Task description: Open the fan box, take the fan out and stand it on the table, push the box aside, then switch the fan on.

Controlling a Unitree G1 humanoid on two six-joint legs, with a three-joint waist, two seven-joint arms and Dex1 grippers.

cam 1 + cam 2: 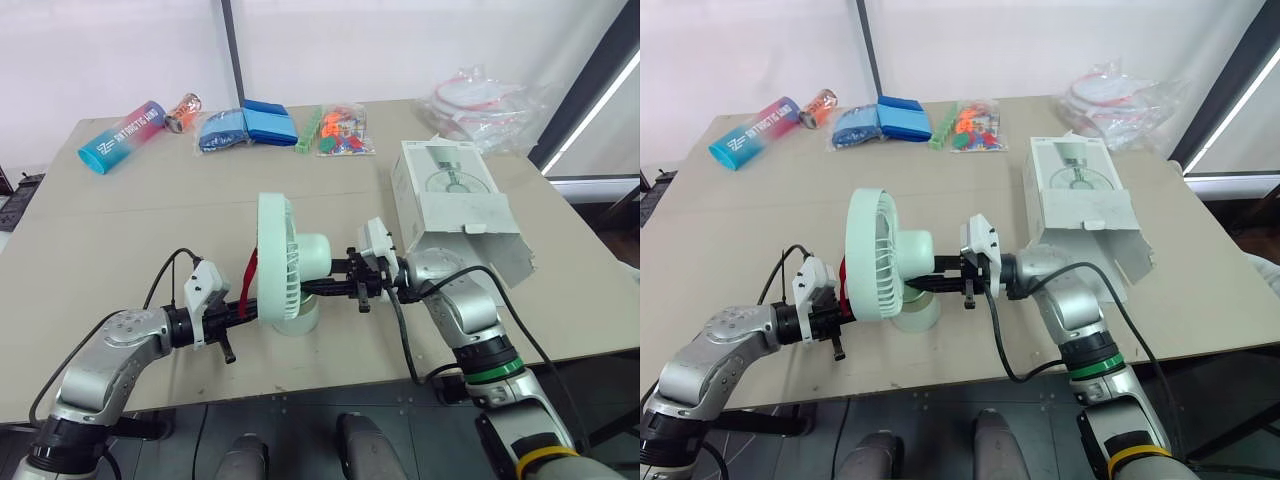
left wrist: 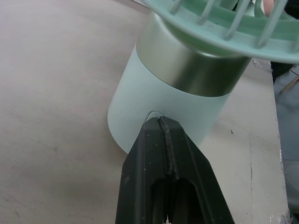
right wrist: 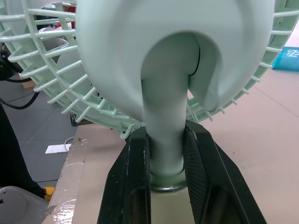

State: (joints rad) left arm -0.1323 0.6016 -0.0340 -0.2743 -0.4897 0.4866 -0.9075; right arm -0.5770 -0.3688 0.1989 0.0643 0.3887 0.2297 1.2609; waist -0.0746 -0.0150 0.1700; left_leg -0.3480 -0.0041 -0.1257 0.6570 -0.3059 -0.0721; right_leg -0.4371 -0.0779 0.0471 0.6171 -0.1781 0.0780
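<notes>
I have the fan (image 1: 285, 262) standing upright on its round base (image 2: 154, 88) at the lower centre of the head view. It sits close to the near edge of the tabletop (image 1: 120, 230), with its grille turned toward frame-left. My right gripper (image 3: 167, 135) comes in from the right of the frame, and its jaws are clamped on the fan's stem (image 3: 166, 107) just above the base. My left gripper (image 2: 161, 125) reaches in from the lower left. Its jaws are pressed together, with the tips against the pale lower wall of the base.

The fan box (image 1: 450, 200) lies flat right of centre, apart from the fan, its near end open and a flap hanging out.

Along the top of the frame I see a blue-and-pink tube (image 1: 122, 135), a small orange can (image 1: 183, 108), blue packets (image 1: 248, 126) and a bag of coloured pieces (image 1: 342, 130). Clear plastic bags (image 1: 490, 98) lie at the upper right.
</notes>
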